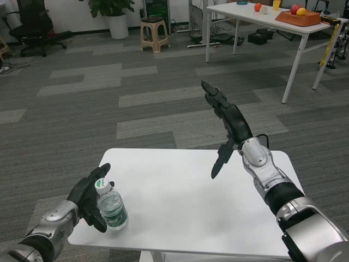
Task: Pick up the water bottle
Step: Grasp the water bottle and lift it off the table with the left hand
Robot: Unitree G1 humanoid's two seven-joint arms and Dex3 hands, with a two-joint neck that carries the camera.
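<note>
Clear plastic water bottle (112, 210), white cap, green label, stands upright near the front-left corner of the white tabletop (180, 202), close to the edge. That spot puts it right in the left arm's reach, so you're working it w/ the left hand (90, 197), not the right.

Left hand: black fingers beside the bottle at its left side, one finger up by the cap, thumb lower down toward the label. Looks close to the bottle body, and the bottle base appears to sit on the tabletop, so I'd judge the lift not yet done. Can't tell from this angle whether the grip is made, or how firm any squeeze is. Side-on wrap makes sense: bottle's tall and narrow, a grasp round the middle keeps it upright when you raise it.

Right hand (226, 128): raised above the far side of the tabletop, fingers close together and extended, holding nothing, well apart from the bottle. Prob parked up there to stay out of the way.

Watch out: bottle's near the edge, thin plastic may flex, so lift straight up, no sideways drag.

Bg: second white table (256, 19) w/ fruit tray, stool, plant, office chair, grey carpet.
</note>
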